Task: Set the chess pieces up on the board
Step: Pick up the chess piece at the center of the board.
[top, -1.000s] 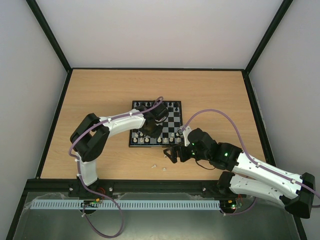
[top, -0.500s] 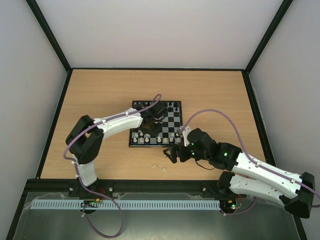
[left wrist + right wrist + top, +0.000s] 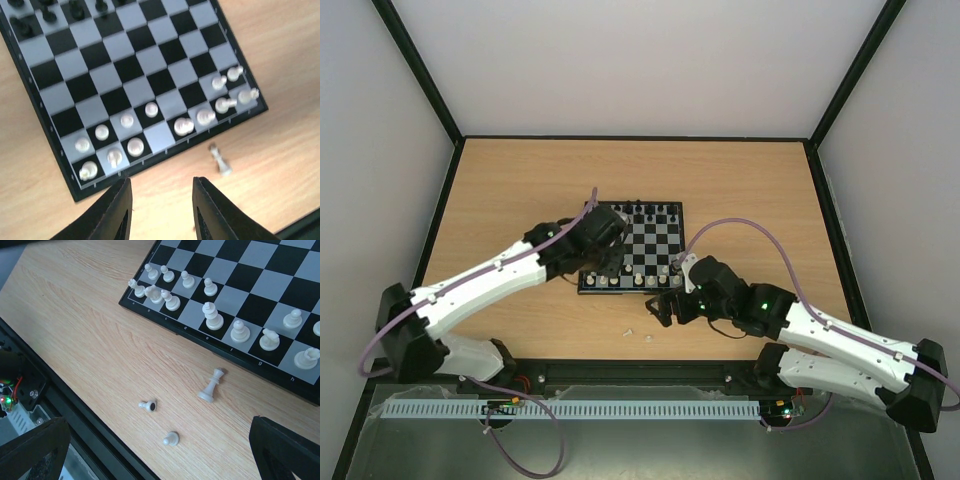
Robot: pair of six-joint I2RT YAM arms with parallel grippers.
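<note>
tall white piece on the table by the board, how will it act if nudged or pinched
The tall white piece seems to lie on its side, so a nudge would probably roll it in an arc. Its slim, smooth waist might slip from a pinch.

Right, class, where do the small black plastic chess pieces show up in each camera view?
Top external: small black plastic chess pieces, centre, along the far edge of the black-and-pale checkered chessboard.
Left wrist: the black pieces, top-left corner.
Right wrist: not in it.
Shared landmark: the white plastic chess pieces lining the board's near edge.
</note>
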